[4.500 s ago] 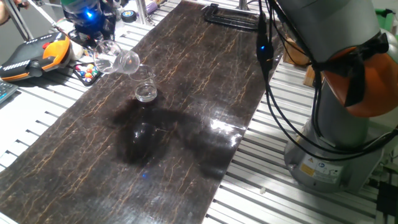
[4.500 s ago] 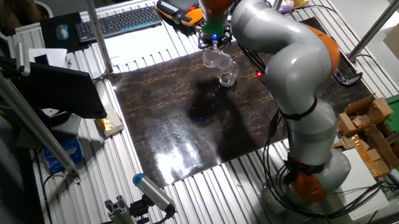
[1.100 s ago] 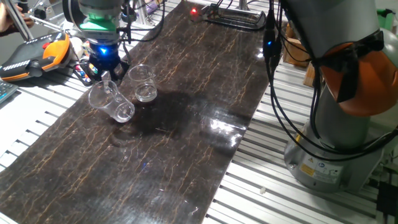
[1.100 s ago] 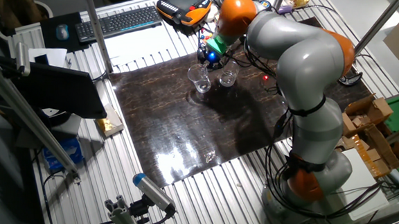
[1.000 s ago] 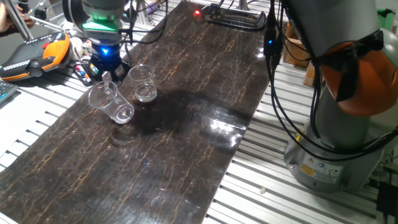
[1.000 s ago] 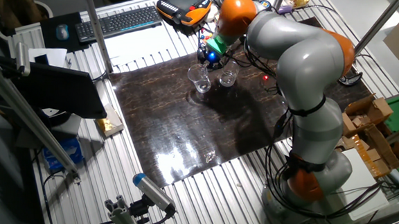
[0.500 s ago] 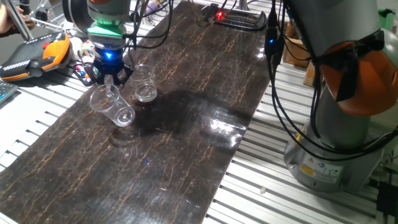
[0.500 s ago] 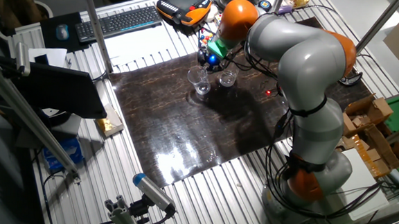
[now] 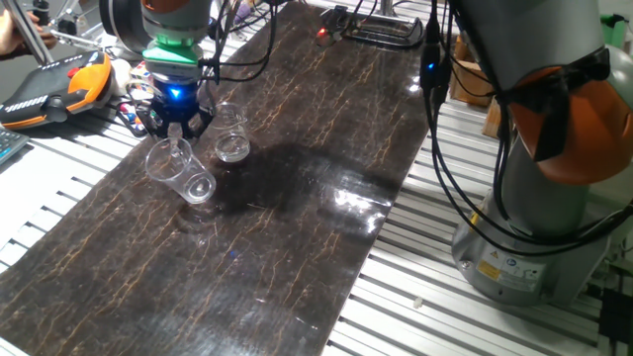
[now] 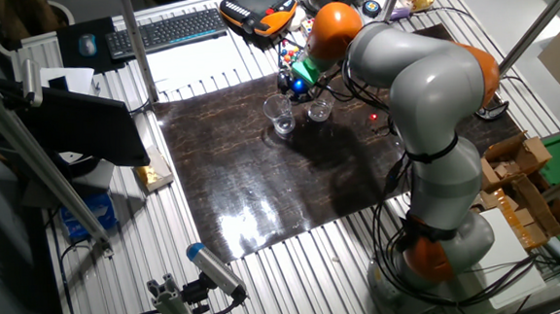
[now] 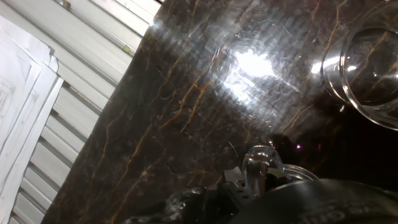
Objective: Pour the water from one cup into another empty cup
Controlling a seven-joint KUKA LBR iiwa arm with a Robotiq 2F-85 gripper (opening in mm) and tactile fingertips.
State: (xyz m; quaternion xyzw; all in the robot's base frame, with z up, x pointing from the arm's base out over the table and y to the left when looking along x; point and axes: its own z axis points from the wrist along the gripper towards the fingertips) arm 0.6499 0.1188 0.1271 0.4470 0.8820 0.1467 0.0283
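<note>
The taller clear tumbler (image 9: pixel 182 171) is held tilted just above the dark tabletop (image 9: pixel 297 227), rim up-left and ringed base down-right. My gripper (image 9: pixel 176 136) comes down on the tumbler's rim from above and looks shut on its wall. The shorter clear cup (image 9: pixel 230 134) stands upright just right of it, a small gap apart. In the other fixed view the tumbler (image 10: pixel 279 115) is left of the short cup (image 10: pixel 318 109), and the gripper (image 10: pixel 292 90) is above and between them. I cannot make out the water. The hand view shows a clear cup (image 11: pixel 371 62) from above; which cup I cannot tell.
An orange-and-black handheld device (image 9: pixel 54 87) and small coloured items (image 9: pixel 134 111) lie on the slatted frame left of the gripper. A black clamp (image 9: pixel 368 25) sits at the tabletop's far end. The robot base (image 9: pixel 539 213) with cables stands at the right. White paper (image 11: pixel 22 106) lies beside the tabletop.
Over the last second the gripper and tumbler have shifted slightly down and right together. 4.5 s ago the tumbler was held tipped over the short cup; it is now held to that cup's left.
</note>
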